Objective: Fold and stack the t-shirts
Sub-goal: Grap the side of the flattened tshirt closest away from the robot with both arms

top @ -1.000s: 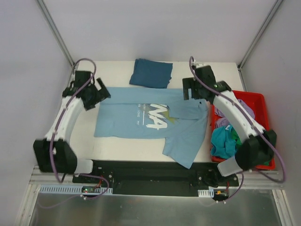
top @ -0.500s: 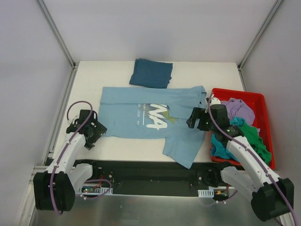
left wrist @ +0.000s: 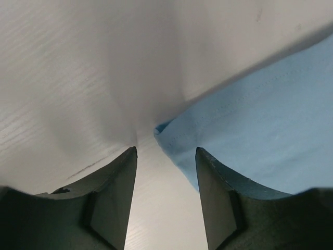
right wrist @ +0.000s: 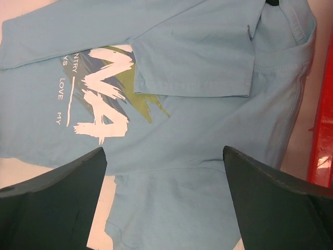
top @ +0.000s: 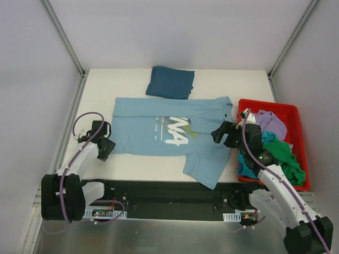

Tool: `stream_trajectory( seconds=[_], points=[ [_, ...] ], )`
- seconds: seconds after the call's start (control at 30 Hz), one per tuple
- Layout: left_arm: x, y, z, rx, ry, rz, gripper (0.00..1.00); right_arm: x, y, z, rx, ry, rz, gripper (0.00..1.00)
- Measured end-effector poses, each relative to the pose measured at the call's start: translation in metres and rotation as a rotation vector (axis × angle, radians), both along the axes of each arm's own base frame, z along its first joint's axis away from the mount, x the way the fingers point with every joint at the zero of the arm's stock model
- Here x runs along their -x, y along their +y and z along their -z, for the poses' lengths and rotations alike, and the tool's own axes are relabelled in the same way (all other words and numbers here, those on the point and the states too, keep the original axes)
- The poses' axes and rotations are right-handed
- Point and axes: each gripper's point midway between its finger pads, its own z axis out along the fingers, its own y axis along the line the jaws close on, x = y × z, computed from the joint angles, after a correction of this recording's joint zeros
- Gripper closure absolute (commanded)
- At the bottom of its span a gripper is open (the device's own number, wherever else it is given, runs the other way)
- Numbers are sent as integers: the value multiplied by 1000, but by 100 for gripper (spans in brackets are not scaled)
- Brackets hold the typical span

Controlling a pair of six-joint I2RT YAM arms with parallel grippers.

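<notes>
A light sky-blue t-shirt [top: 159, 132] with white chest print lies spread on the table, one flap trailing toward the near edge. My left gripper [top: 104, 148] sits low at its near-left corner. In the left wrist view that gripper [left wrist: 166, 149] is open, with bare table between the fingers and the shirt's corner [left wrist: 162, 128] just past the tips. My right gripper [top: 223, 136] hovers over the shirt's right side. In the right wrist view this gripper [right wrist: 164, 150] is wide open above the cloth [right wrist: 197, 67]. A folded dark teal-blue t-shirt [top: 170, 82] lies at the back.
A red bin [top: 296, 114] stands at the right, close to my right arm. It holds lilac [top: 267, 120], green [top: 288, 156] and turquoise [top: 249, 161] shirts. Its red rim [right wrist: 323, 104] shows at the right edge of the right wrist view.
Both arms have drawn back from the shirt's far edge toward me. The left gripper came down to the near-left corner and narrowed its jaws. The right moved beside the bin, still wide open.
</notes>
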Motion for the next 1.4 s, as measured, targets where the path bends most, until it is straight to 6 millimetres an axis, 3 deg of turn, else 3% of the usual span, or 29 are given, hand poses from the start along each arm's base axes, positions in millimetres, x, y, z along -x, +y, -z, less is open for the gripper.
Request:
stream_trajectory(
  seconds=[0.13,0.43,0.53,0.57,0.77,0.87,0.97,1.23,1.4],
  points=[
    [2,6,11,-14,46,-40,60,0,1,3,5,11,-10,4],
    [-13,11,12,-33,22,-55,71,12,14,15,2,69,-118,4],
    [-16,11,12,-32,13,-57,88,18,13,22,13,105,-130,4],
    [-16,11,12,-31,13,-60,100,21,12,24,20,122,-131,4],
    [-23,8,12,-13,-16,-61,100,43,10,34,125,236,-166,1],
    [-25,5,12,0,-23,-54,100,63,27,34,224,293,-262,6],
    [-25,5,12,3,-28,-50,100,92,40,44,324,381,-352,18],
    [-24,2,12,15,-29,-33,100,167,39,91,469,607,-477,37],
    [-24,2,12,15,-27,-30,100,187,44,110,506,655,-524,41]
  ],
)
